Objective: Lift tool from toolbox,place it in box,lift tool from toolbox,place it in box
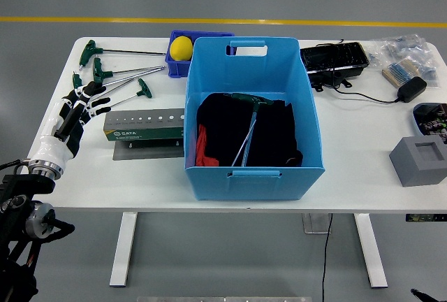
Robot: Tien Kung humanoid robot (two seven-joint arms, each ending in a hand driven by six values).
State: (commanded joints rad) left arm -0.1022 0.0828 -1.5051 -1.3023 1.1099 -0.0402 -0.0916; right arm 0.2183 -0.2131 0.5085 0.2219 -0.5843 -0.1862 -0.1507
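Note:
My left hand [89, 101] hovers at the table's left edge with its fingers spread, holding nothing. It is just left of the green tool holder [143, 126] and below several green T-handle hex keys [112, 73] lying loose on the table. The big blue box [255, 182] stands in the middle, lined with black cloth. One T-handle tool [246, 131] lies inside it, its green handle toward the far side. Only the tip of the right hand is in sight, at the bottom right corner.
A small blue bin with a yellow ball [181, 48] sits behind the box's left corner. On the right are a black tray [334, 57], a charger with cable [412, 89], plastic bags [405, 47] and a grey foam block [419, 161].

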